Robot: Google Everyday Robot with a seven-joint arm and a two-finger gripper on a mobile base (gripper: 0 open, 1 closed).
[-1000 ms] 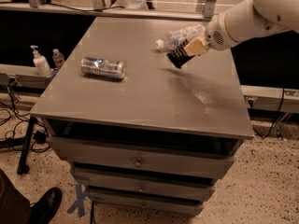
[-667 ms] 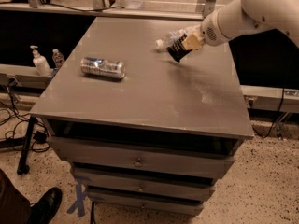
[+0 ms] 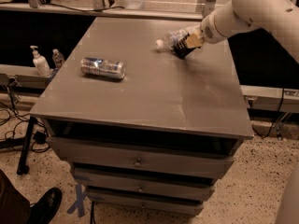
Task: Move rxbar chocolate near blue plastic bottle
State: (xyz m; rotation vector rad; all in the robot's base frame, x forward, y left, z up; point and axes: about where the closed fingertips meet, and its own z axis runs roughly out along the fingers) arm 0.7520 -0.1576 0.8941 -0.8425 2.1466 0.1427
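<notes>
The tool (image 3: pixel 190 43), at the far right of the counter (image 3: pixel 163 101), is opening on the rxbar chocolate (image 3: pixel 182 50), with the dark bar tilted at its tip. We cannot tell whether the bar's lower end touches the surface. Compared with the view a second ago, we see the tool shifted slightly to the far left. The bar now sits just beside the near-right flank of the blue plastic bottle (image 3: pixel 172 36), and the two overlap in this view. Over the last fraction of a second the shift is very small, which we read as the carry slowing at its goal. The bottle lies on its side with its white cap pointing left, in the same place as before. The silver-blue can (image 3: pixel 103 68) on the left half of the counter is likewise unmoved. We judge the transport step nearly complete, since the bar is already close to its target. What remains is to finish opening the tool and withdraw. The main risk we see is nudging the bottle, which lies on its round side and may roll if the bar or a finger presses against it.
</notes>
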